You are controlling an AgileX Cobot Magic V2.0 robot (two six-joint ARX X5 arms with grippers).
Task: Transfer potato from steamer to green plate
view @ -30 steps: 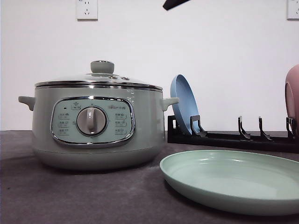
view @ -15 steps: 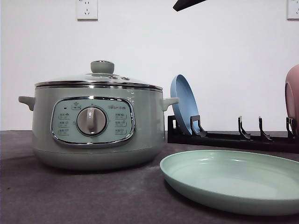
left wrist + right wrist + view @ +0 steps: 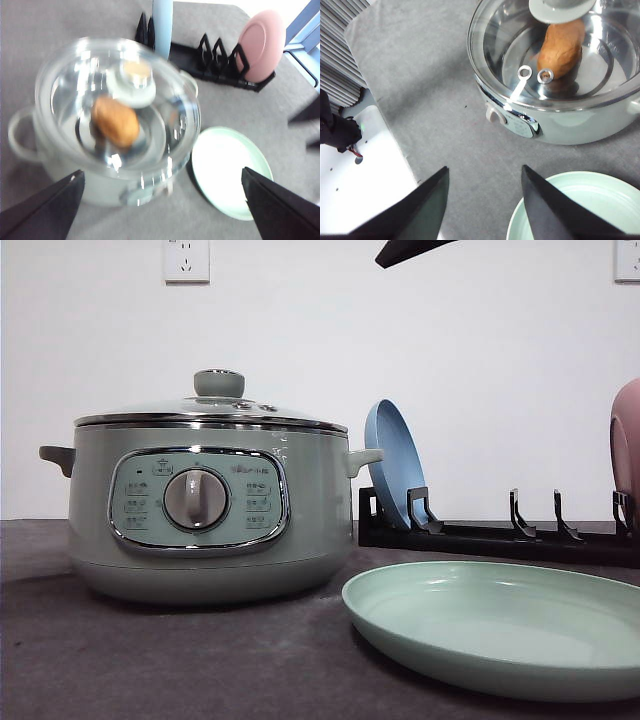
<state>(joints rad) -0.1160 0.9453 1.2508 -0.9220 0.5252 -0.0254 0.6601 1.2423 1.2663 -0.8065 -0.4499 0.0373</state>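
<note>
The steamer [image 3: 200, 510] stands at the table's left with its glass lid [image 3: 117, 107] on. Through the lid the orange-brown potato [image 3: 116, 121] lies inside, also clear as the potato [image 3: 562, 47] in the right wrist view. The green plate [image 3: 500, 625] sits empty to the right of the steamer, close to its base. My left gripper [image 3: 161, 172] hangs open high above the steamer and plate, with nothing between its fingers [image 3: 45, 210]. My right gripper [image 3: 484, 168] is also open and empty, high over the cloth between steamer [image 3: 555, 75] and green plate [image 3: 580, 205].
A black dish rack [image 3: 500, 535] runs along the back right, holding an upright blue plate [image 3: 395, 465] and a pink dish [image 3: 628, 440]. A dark arm part [image 3: 415, 250] pokes in at the front view's top edge. Grey cloth covers the table; a white base [image 3: 365, 170] borders it.
The dark arm part at the top of the front view has slid to the right. Steamer, lid and plates have not moved.
</note>
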